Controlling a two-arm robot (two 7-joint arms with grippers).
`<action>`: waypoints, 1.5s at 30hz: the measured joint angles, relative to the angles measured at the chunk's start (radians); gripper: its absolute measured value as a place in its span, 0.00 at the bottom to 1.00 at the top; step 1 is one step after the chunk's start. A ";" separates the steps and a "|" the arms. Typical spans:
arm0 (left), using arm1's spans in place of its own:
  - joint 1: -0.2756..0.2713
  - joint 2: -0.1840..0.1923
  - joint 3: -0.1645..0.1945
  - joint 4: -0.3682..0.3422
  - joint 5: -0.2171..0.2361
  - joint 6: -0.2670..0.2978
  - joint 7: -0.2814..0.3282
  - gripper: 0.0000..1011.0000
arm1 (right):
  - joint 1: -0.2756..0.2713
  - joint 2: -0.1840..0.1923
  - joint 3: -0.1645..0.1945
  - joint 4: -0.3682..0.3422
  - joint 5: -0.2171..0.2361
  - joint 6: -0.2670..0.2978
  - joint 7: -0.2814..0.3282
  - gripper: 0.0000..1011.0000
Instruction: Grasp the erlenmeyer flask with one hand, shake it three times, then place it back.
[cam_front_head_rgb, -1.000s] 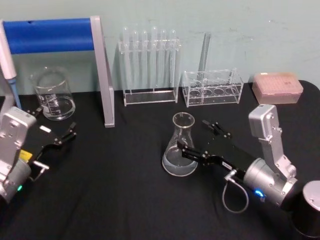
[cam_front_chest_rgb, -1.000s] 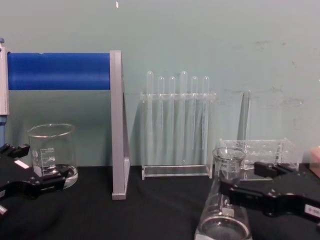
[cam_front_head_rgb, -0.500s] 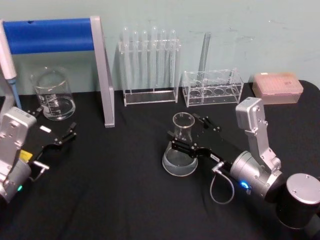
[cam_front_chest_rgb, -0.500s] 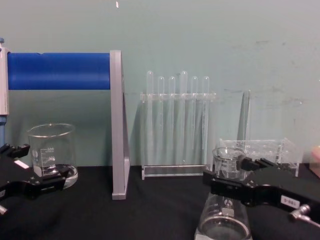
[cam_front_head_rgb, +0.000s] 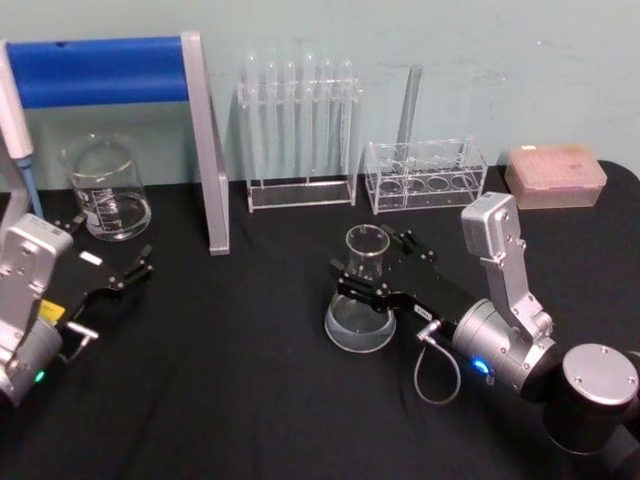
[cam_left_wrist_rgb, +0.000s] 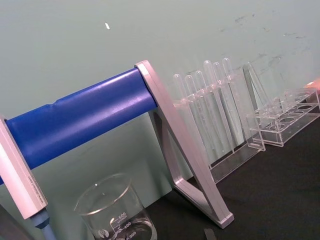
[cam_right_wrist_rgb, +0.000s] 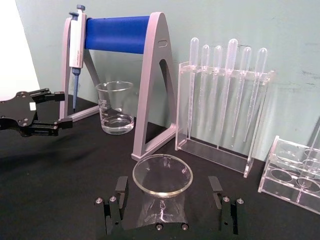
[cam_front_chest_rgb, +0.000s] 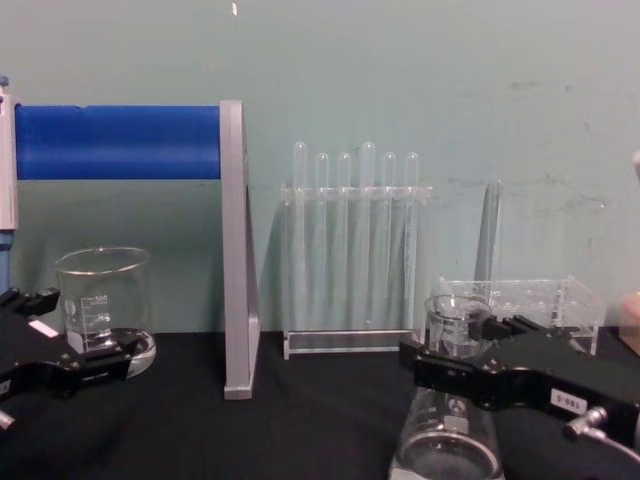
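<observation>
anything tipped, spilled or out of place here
Nothing stands out. The erlenmeyer flask stands upright on the table, the open right claw straddling its neck; the beaker and tall test tube rack are upright, no spill shows, and the left claw rests near the beaker.

Right gripper (cam_front_head_rgb: 365, 262): black jaws, silver wrist block (cam_front_head_rgb: 497, 250), looped grey cable (cam_front_head_rgb: 417, 380).

Erlenmeyer flask (cam_front_head_rgb: 358, 318): clear
Right gripper (cam_front_head_rgb: 368, 260): black, white label
Stand bar (cam_front_head_rgb: 100, 70): blue
Tabletop (cam_front_head_rgb: 250, 380): black
Tip box (cam_front_head_rgb: 555, 175): pink
Wall (cam_front_head_rgb: 500, 60): pale green
</observation>
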 joint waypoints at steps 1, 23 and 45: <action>0.000 0.000 0.000 0.000 0.000 0.000 0.000 0.99 | 0.000 0.001 0.000 0.000 0.000 0.000 0.000 0.99; 0.000 0.000 0.000 0.000 0.000 0.000 0.000 0.99 | -0.001 0.004 -0.003 -0.003 0.005 0.000 -0.001 0.60; 0.000 0.000 0.000 0.000 0.000 0.000 0.000 0.99 | -0.008 0.007 0.016 -0.036 -0.011 0.039 -0.008 0.45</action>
